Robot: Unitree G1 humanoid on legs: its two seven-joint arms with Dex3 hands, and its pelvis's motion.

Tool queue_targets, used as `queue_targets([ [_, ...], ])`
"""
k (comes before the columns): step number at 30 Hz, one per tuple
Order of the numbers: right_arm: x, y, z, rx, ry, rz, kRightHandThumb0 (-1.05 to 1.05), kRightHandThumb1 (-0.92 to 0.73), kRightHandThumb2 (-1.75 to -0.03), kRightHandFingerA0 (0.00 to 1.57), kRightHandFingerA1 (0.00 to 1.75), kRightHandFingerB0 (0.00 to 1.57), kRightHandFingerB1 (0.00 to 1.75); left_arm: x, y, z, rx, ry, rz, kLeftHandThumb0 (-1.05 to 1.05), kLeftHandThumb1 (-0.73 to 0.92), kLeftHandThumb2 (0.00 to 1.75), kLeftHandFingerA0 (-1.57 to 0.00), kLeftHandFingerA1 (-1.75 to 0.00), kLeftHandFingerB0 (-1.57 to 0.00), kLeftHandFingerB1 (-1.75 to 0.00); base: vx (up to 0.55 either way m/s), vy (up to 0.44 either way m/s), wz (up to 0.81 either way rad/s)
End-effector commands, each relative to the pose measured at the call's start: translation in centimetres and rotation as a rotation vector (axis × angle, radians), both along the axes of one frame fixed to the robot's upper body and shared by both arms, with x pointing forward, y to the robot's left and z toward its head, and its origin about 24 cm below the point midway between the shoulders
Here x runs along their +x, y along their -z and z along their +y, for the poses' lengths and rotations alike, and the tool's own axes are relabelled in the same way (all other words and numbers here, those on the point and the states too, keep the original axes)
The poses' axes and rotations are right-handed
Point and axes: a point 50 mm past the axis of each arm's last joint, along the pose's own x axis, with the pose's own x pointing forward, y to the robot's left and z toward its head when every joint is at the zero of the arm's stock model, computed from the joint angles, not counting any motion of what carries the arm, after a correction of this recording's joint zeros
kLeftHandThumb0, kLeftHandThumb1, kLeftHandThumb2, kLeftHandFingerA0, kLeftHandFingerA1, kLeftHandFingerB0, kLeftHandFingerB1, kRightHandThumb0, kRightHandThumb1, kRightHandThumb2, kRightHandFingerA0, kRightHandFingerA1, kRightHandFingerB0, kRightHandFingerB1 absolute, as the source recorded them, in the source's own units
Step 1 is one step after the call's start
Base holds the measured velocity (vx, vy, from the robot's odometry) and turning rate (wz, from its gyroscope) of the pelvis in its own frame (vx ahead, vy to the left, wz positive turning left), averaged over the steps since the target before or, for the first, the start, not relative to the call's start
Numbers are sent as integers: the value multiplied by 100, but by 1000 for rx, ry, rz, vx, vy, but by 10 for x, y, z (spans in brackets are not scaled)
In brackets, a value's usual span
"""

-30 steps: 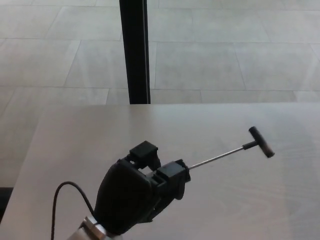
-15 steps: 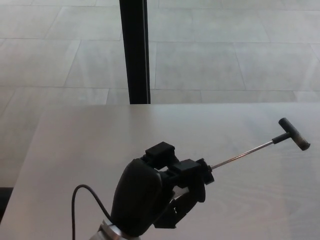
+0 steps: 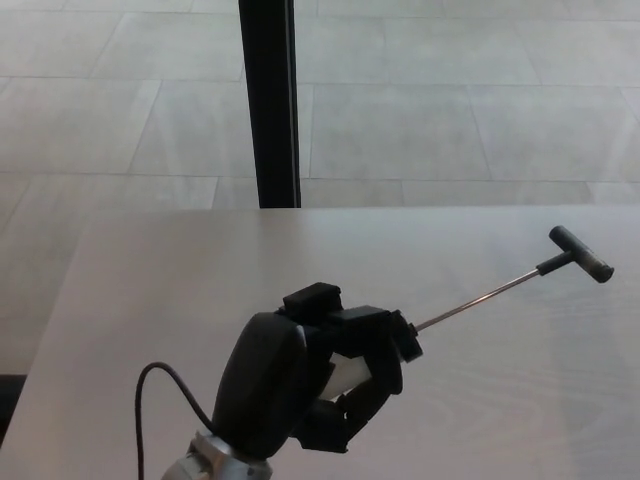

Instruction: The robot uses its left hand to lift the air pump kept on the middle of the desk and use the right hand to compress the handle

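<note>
Already lifted off the desk (image 3: 150, 270), by the look of it: air pump (image 3: 400, 335) gripped at its barrel in the left hand (image 3: 300, 385), fingers (image 3: 375, 345) wrapped tight round the body, most of the barrel hidden inside the grasp. Rod (image 3: 478, 299) fully drawn out, running up and away from the pump to the T-handle (image 3: 580, 253), well clear of the hand and pointing toward the desk's far right.

No sign of the right hand. Next, probably: bring it in from the right onto the T-handle, close round the crossbar, push straight along the line of the rod toward the pump. Best to hold the barrel steady and tilted as it is, so the thin rod does not bend or bind; any sideways load looks risky.

Beneath the pump, pale wood-grain desk, nothing else on it. Behind the pump, past the desk's far edge, grey tiled floor (image 3: 450, 100) and a dark upright post (image 3: 268, 100). Black cable (image 3: 150, 385) looping by the wrist, on the near side of the pump.
</note>
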Motion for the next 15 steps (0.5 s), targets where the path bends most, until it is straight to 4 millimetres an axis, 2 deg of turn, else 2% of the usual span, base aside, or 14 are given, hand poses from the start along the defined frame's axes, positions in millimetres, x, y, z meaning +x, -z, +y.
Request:
queue_targets([
  [1, 13, 16, 39, -28, -322, 163, -102, -92, -96, 0, 0, 0, 0, 18, 6, 44, -357, 95, 633, -5, 50, 152, -110, -175, -102, -158, 0, 0, 0],
  [3, 16, 18, 43, -31, -332, 166, -103, -92, -93, 0, 0, 0, 0, 19, 5, 47, -363, 93, 634, -5, 51, 152, -109, -175, -102, -159, 0, 0, 0],
  [4, 17, 20, 49, -32, -343, 173, -105, -86, -132, 0, 17, 0, 1, 19, 4, 47, -365, 89, 633, -3, 70, 133, -124, -129, -128, -129, 0, 0, 0],
  [5, 18, 23, 59, -17, -372, 186, -105, -86, -132, 0, 19, 0, 1, 21, 2, 47, -368, 86, 626, -3, 71, 133, -125, -129, -128, -129, 0, 0, 0],
  [15, 28, 29, 92, 81, -479, 220, -105, -90, -133, 0, 11, 0, 0, 22, 5, 44, -483, 144, 697, -6, 70, 133, -122, -128, -128, -129, 0, 0, 0],
])
